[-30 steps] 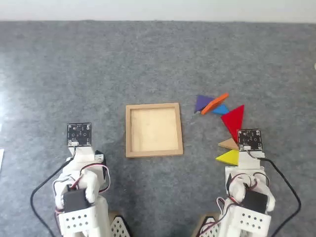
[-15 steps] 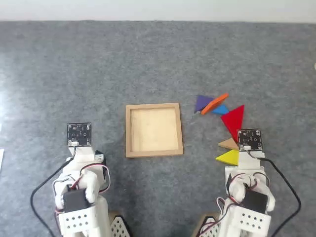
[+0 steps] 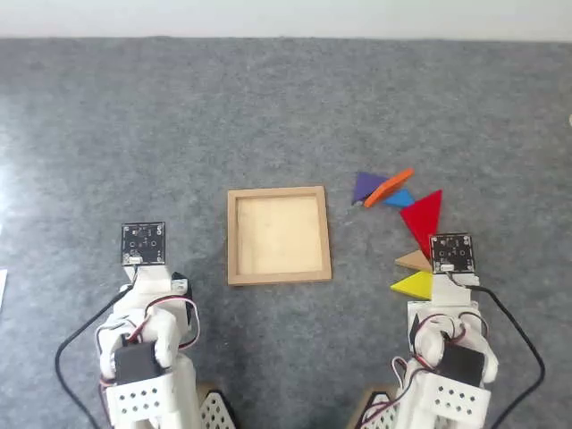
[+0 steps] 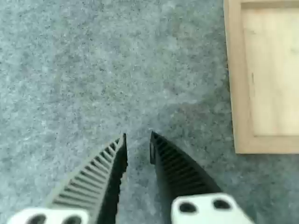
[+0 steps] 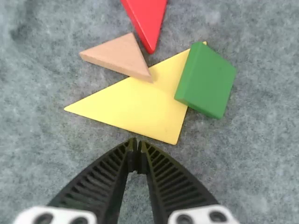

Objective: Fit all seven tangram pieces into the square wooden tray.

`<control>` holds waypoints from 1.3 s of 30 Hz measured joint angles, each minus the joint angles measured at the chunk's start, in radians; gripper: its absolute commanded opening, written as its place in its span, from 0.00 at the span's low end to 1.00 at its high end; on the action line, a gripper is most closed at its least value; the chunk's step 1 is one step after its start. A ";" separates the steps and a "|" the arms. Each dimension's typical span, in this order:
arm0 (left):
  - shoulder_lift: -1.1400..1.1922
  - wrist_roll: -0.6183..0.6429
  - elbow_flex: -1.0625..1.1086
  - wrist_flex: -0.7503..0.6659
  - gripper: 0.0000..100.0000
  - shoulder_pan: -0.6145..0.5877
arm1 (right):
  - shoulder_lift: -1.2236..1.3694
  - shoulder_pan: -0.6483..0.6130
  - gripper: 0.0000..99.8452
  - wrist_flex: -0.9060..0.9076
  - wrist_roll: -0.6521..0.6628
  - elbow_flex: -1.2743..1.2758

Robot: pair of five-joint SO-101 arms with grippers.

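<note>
The square wooden tray (image 3: pixel 232 237) lies empty mid-table. To its right lie a purple piece (image 3: pixel 365 186), an orange piece (image 3: pixel 391 187) leaning over a blue one (image 3: pixel 401 198), and a red triangle (image 3: pixel 424 217). My right gripper (image 5: pixel 136 144) is shut and empty, its tips just short of the yellow triangle (image 5: pixel 135 105). A tan triangle (image 5: pixel 117 56) and a green square (image 5: pixel 205 80) overlap that yellow piece, with the red triangle (image 5: pixel 147 16) beyond. My left gripper (image 4: pixel 138 140) hangs narrowly open over bare carpet beside the tray's rim (image 4: pixel 232 79).
Grey carpet covers the whole table. The left arm (image 3: pixel 143 268) sits near the front edge left of the tray, the right arm (image 3: pixel 451 268) near the front edge at the right, over the tan (image 3: pixel 414 260) and yellow (image 3: pixel 413 285) pieces.
</note>
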 measured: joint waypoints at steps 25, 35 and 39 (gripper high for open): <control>0.000 0.000 0.000 0.000 0.08 0.000 | 0.000 -0.098 0.02 0.000 0.000 0.000; 0.000 0.000 0.000 0.000 0.08 0.000 | 0.000 -0.394 0.02 0.011 0.000 0.000; 0.000 0.000 0.000 0.000 0.08 0.000 | -0.006 -0.407 0.02 0.012 0.000 0.000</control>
